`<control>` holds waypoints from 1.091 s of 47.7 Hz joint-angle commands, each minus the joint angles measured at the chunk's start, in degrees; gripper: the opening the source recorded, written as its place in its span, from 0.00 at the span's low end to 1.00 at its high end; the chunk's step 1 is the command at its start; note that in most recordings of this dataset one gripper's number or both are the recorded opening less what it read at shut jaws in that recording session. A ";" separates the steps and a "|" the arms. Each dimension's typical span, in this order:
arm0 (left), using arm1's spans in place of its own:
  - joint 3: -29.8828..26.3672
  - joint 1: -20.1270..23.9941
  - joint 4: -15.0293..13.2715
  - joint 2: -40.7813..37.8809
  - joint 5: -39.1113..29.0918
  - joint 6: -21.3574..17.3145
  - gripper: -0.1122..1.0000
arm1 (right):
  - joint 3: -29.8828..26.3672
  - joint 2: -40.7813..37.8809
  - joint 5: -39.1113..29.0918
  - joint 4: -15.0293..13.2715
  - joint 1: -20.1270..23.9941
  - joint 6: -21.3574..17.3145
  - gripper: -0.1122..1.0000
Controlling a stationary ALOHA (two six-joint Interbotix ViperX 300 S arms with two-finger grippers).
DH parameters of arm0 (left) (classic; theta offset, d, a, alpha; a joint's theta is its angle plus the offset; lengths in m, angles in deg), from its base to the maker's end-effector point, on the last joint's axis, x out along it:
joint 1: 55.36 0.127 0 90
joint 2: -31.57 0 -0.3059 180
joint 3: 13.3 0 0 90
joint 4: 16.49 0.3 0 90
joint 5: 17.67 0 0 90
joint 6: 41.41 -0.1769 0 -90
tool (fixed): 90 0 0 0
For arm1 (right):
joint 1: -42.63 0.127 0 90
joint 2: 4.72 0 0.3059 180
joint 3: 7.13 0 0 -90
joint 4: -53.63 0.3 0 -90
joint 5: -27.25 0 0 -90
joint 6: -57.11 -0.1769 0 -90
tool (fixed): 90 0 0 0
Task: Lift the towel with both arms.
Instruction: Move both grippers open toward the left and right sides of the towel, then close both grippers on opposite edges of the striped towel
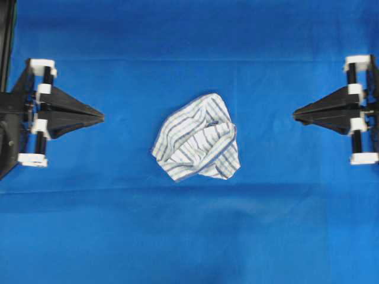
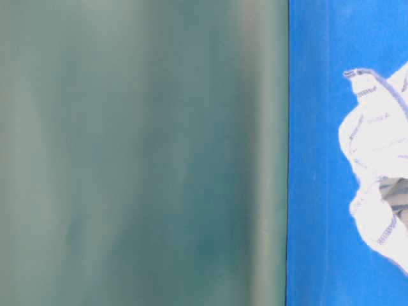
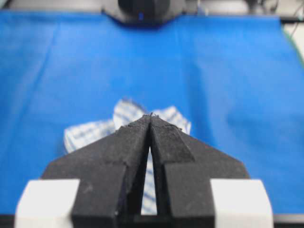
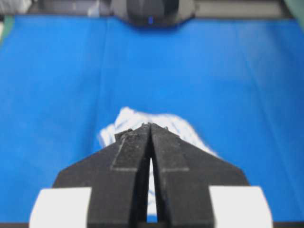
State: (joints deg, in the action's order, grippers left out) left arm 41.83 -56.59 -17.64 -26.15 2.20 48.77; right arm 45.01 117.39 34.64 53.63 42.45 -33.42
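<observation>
In the overhead view the towel (image 1: 197, 138) lies crumpled at the centre of the blue tablecloth (image 1: 189, 236), between the left gripper (image 1: 99, 116) and the right gripper (image 1: 296, 112), about equally far from both. Table-level view shows it at right edge. Both wrist views show fingers pressed together, empty, towel straight ahead.

Bright, even light here; soft focus in most views.
Overhead is slightly soft, faint shadows only. My wrist cams blur the towel (image 3: 126, 124) and the near white blocks. Table-level view is half a green blur, with the towel blown out white.
</observation>
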 commanded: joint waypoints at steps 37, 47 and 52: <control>-8.88 -0.18 -0.35 -36.21 4.22 0.97 0.91 | -13.89 -40.78 -1.85 1.41 -0.09 -3.08 0.66; -11.07 -0.18 -0.35 -43.68 5.27 0.97 0.91 | -16.35 -46.14 -1.93 1.41 -0.09 -3.16 0.66; -12.39 -0.18 -0.35 -46.67 5.36 0.88 0.91 | -17.23 -47.81 -1.93 1.41 0.00 -3.25 0.65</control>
State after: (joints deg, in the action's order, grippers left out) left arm 31.20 -56.59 -17.90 -71.50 6.94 49.74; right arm 29.28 69.57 32.53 54.86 42.45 -36.49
